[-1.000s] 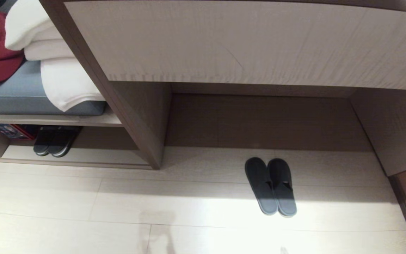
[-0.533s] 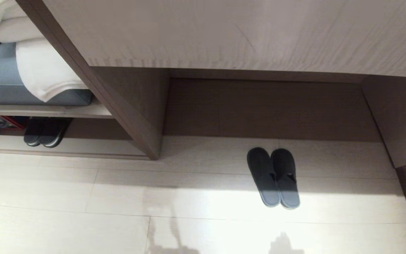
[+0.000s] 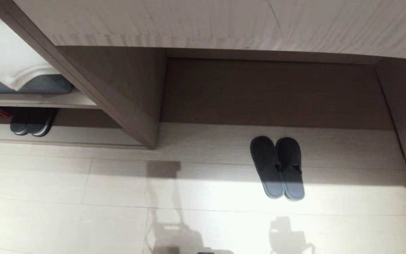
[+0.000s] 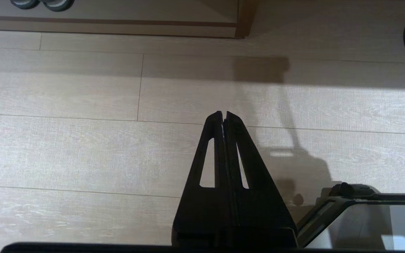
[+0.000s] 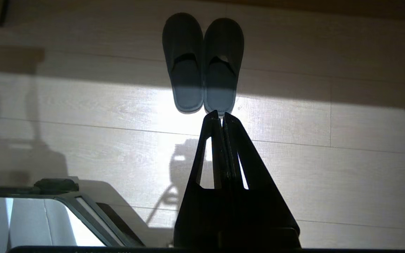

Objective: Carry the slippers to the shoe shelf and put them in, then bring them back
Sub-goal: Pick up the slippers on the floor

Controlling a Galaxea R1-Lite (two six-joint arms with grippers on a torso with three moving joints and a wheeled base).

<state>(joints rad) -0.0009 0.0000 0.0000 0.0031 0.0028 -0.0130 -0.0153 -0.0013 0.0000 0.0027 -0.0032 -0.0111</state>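
Observation:
The slippers, a dark grey-blue pair, lie side by side on the pale floor at the mouth of the wide desk alcove, toes toward its back wall. The right wrist view has the slippers just beyond my right gripper, which is shut, holds nothing and hangs above the floor short of their heels. My left gripper is shut and empty over bare floor boards. The shoe shelf is the low cubby at far left with a pale base board. Neither arm is in the head view; only their shadows fall on the floor.
A blacker pair of slippers sits inside the shoe shelf. A slanted wooden divider stands between the shelf and the alcove. A white towel lies on a grey cushion above the shelf. My own base shows at the wrist views' edge.
The whole head view has shifted as the camera tipped downward: desk, shelf and slippers sit higher in the picture, and the arms' shadows have come into view. The slippers have not moved.

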